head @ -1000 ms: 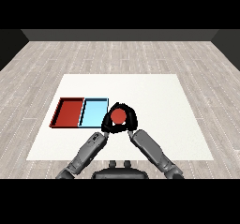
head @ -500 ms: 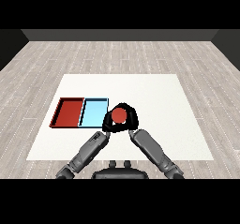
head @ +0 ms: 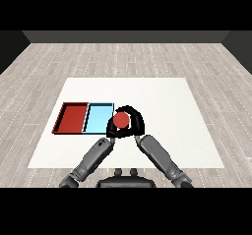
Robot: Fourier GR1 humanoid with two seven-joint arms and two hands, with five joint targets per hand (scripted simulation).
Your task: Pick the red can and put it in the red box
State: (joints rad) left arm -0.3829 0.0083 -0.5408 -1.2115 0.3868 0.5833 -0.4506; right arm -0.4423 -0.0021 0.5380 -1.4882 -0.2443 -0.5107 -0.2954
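we see right hand (head: 137, 125) fingers curled round red can (head: 121, 119) | left hand (head: 111, 131) fingers: can't tell | can just beside blue tray (head: 97, 118)

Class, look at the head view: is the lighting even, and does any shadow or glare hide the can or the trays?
Head view: flat, even light, no glare on the white table; the red can is partly covered by the right hand, not by shadow; the red tray and light blue tray are plain.
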